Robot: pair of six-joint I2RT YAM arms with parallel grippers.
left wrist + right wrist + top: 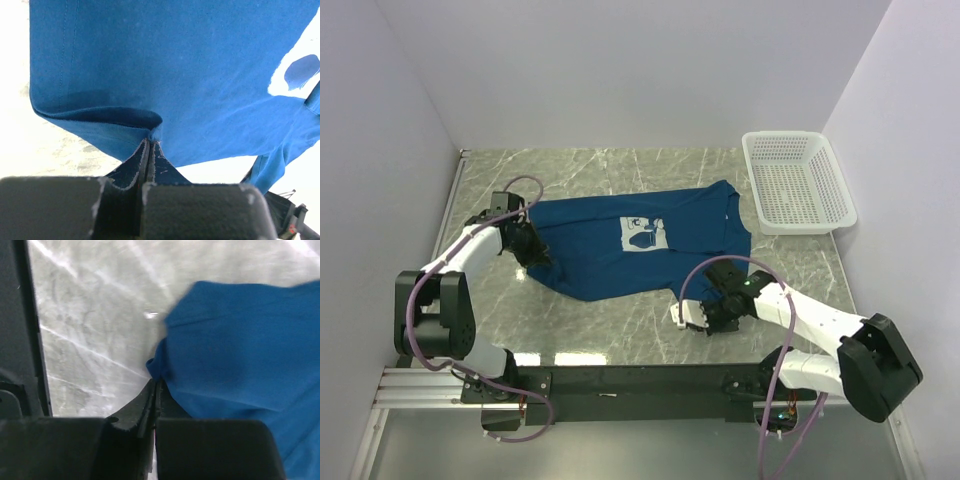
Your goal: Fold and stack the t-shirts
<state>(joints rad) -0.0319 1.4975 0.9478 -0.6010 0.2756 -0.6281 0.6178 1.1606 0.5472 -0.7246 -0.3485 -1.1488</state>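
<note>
Two sets of fingers pinch one dark blue t-shirt (630, 245) spread on the marble worktop (620, 335).

Both arms reach in from the near edge. The left fingers (131, 169) are pressed together on a small tuck of blue cloth at the shirt's left edge, where the fabric curls under in a fold. The right fingers (134, 409) are likewise closed, nipping a bunched corner of cloth at the shirt's near right edge, with bare marble showing beside it. The shirt lies mid-worktop, mostly flat, its white square print (643, 234) facing up near the middle. A white mesh basket (802, 226) sits at the far right, just beside the shirt's right end but apart from it.
</note>
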